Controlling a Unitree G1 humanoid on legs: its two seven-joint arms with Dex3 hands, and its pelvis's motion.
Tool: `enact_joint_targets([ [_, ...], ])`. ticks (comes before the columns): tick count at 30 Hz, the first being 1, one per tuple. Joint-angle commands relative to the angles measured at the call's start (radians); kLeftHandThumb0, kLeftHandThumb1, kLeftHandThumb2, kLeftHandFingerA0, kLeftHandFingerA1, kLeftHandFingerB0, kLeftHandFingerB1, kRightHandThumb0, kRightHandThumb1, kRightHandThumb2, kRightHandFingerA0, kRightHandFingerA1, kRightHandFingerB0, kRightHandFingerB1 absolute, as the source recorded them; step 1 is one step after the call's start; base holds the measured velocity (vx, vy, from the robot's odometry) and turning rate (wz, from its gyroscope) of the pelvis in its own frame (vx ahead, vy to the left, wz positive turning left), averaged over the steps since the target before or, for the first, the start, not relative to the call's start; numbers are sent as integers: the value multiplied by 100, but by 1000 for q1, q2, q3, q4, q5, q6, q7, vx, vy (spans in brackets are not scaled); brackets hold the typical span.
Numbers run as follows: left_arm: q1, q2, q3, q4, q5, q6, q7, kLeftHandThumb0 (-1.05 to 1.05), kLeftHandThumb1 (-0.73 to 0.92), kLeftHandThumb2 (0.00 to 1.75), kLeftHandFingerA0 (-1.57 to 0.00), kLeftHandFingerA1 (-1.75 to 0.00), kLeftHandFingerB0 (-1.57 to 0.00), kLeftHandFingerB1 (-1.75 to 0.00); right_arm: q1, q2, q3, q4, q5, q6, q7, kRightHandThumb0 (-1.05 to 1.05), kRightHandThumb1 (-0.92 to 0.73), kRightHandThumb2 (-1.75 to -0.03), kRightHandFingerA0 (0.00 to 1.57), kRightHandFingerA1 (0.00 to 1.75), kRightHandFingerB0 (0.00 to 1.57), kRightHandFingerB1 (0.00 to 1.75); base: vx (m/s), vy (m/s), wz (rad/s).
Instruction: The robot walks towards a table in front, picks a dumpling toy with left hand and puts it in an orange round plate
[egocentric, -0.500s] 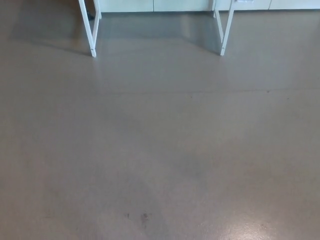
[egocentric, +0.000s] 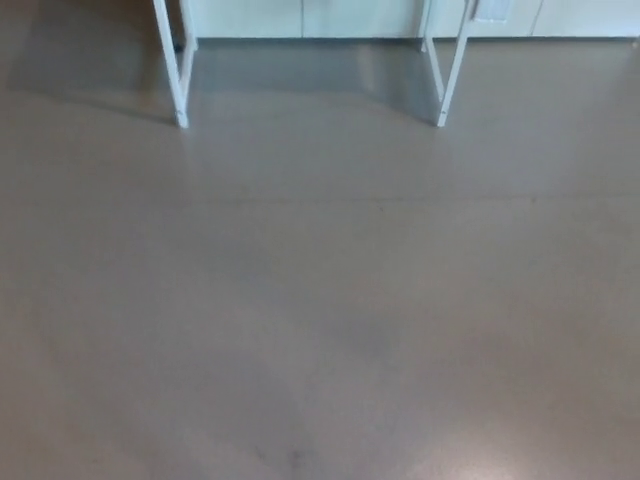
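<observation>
So basically nothing of the actual job is done yet, as far as I can tell. Closest to the camera it's just bare grey-brown floor (egocentric: 320, 330), with a faint dark scuff low in the shot. Neither of the robot's hands shows up anywhere, so I can't tell what the fingers are doing, loose or clenched.

Further out there's a thin seam line running across the floor, and past that the white table legs (egocentric: 176, 80) on the left and another pair on the right (egocentric: 448, 75). Behind them, pale cabinet fronts (egocentric: 300, 15) run along the top edge.

The tabletop is cut off, so the dumpling toy and the orange plate aren't visible at all. My read: the walk-up comes first, with pick and place both left.
</observation>
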Motion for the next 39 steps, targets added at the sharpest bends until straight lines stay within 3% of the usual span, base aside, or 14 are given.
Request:
enact_joint_targets([
  [1, -1, 26, -12, -6, 20, -26, 17, -29, 57, 57, -60, -51, -37, -37, -8, -10, 1, 22, 1, -13, 0, -26, -61, -58, 73, 47, 48, 37, 263, 292, 4],
  [3, -1, 24, -12, -4, 19, -26, 23, -26, 57, 57, -65, -60, -39, -37, -7, -8, 0, 16, 4, -12, -2, -36, -52, -72, 68, 56, 43, 46, 258, 170, 2],
  [4, -4, 23, -11, -5, 17, -26, 27, -25, 56, 57, -66, -63, -40, -37, -14, -8, 1, 16, 3, -11, -3, -25, -61, -58, 72, 47, 48, 37, 263, 80, 4],
  [6, -7, 22, -10, -5, 15, -24, 29, -24, 56, 57, -67, -66, -39, -37, -18, -7, 2, 17, 2, -11, -3, -25, -62, -58, 72, 46, 48, 37, 251, 19, 4],
  [12, -10, 26, -30, 0, 34, -20, 34, -29, 55, 56, -64, -60, -39, -36, -21, -10, 15, 17, -4, -6, 1, -36, -52, -73, 69, 57, 42, 45, 270, -105, 14],
  [18, -6, 25, -31, 1, 29, -18, 34, -28, 55, 57, -64, -55, -39, -37, -20, -11, 35, 11, -12, -11, 3, -26, -62, -58, 73, 48, 47, 37, 361, -291, 36],
  [19, -7, 25, -35, 1, 33, -17, 35, -29, 56, 57, -61, -53, -38, -37, -20, -12, 38, 12, -14, -10, 3, -34, -52, -73, 67, 57, 43, 46, 304, -99, 1],
  [23, -10, 26, -53, 4, 52, -8, 54, -30, 56, 57, -64, -62, -40, -37, -8, -17, 47, -25, -9, -3, 16, -35, -54, -74, 65, 57, 42, 46, 326, -35, -4],
  [24, -11, 25, -52, 4, 47, -5, 50, -30, 56, 57, -65, -75, -39, -37, -6, -17, 46, -26, -6, -5, 18, -35, -53, -73, 65, 57, 42, 46, 308, 66, -22],
  [27, -8, 26, -53, 2, 46, -15, 51, -29, 56, 57, -69, -63, -40, -37, -10, -17, 52, -6, -13, -14, 11, -36, -54, -74, 67, 58, 42, 47, 342, 134, -23],
  [30, -13, 25, -51, 4, 42, -10, 46, -27, 55, 56, -67, -80, -39, -37, -10, -17, 53, -8, -10, -12, 13, -36, -53, -74, 68, 58, 43, 47, 488, 214, 8],
  [33, -16, 23, -48, 7, 42, -5, 44, -26, 56, 56, -67, -73, -39, -37, -8, -18, 56, -17, -8, -12, 17, -26, -63, -59, 73, 50, 48, 38, 448, 228, -40],
  [34, -12, 23, -48, 6, 42, -7, 45, -25, 55, 56, -65, -69, -39, -37, -3, -18, 57, -20, -8, -11, 19, -35, -53, -75, 68, 59, 41, 47, 407, 154, 6],
  [39, -5, 25, -44, 7, 39, -15, 36, -29, 57, 57, -64, -67, -38, -36, 1, -19, 60, -24, -6, -6, 26, -35, -53, -74, 67, 58, 42, 46, 392, 86, 7],
])
